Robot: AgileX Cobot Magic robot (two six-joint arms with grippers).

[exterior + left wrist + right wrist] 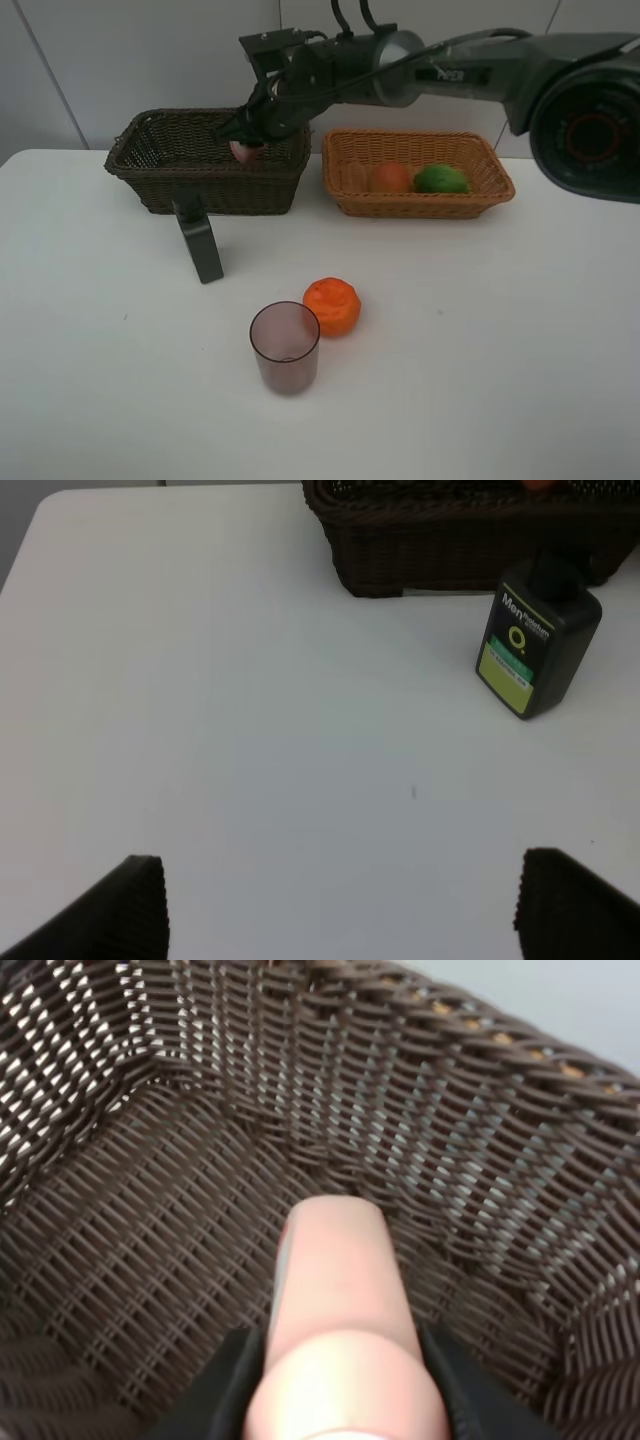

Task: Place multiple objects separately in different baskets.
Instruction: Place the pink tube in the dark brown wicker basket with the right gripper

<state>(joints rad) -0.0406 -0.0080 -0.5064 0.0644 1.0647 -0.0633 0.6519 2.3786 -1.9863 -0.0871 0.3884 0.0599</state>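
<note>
My right gripper (pixel 247 142) reaches across over the dark brown basket (pixel 150 165) and is shut on the pink bottle (pixel 243 152). In the right wrist view the pink bottle (pixel 338 1290) sits between the fingers (pixel 228 1375), just above the dark brown basket's woven floor (pixel 150 1210). The light tan basket (pixel 480 155) holds the red-orange fruit (pixel 392 177) and the green fruit (pixel 441 179). The dark green bottle (pixel 200 242), the orange (pixel 332 305) and the mauve cup (pixel 285 347) stand on the table. My left gripper (pixel 345 910) is open over bare table, short of the dark green bottle (pixel 535 640).
The white table (pixel 500 330) meets a pale wall behind the baskets. The right arm's dark body (pixel 450 70) spans above the tan basket. In the left wrist view the dark brown basket's front wall (pixel 440 540) stands just beyond the bottle.
</note>
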